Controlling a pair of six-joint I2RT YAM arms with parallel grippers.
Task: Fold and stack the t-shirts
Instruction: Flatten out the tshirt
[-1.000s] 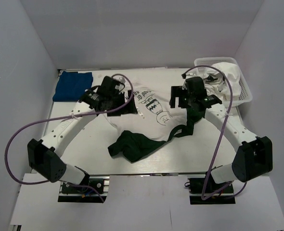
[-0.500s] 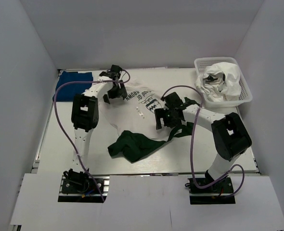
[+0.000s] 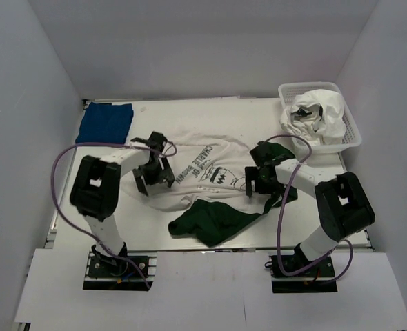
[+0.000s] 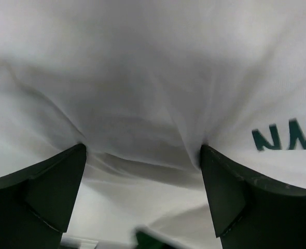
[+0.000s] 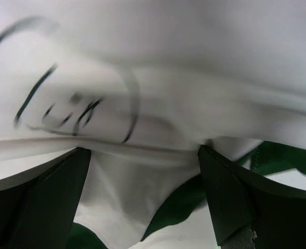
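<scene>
I see both hands spread wide, pressing on the white shirt (image 3: 203, 160) mid-counter (image 3: 210, 114): left hand (image 3: 153, 176) at its left side, right hand (image 3: 257, 181) by the cartoon. The blue shirt (image 3: 105, 123) lies at the far-left corner.

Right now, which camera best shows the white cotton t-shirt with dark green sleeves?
The top external view: the white t-shirt with dark green sleeves shows nearly whole there, crumpled. The left wrist view gives only white cloth with green letters; the right wrist, blurred print and a green edge.
</scene>
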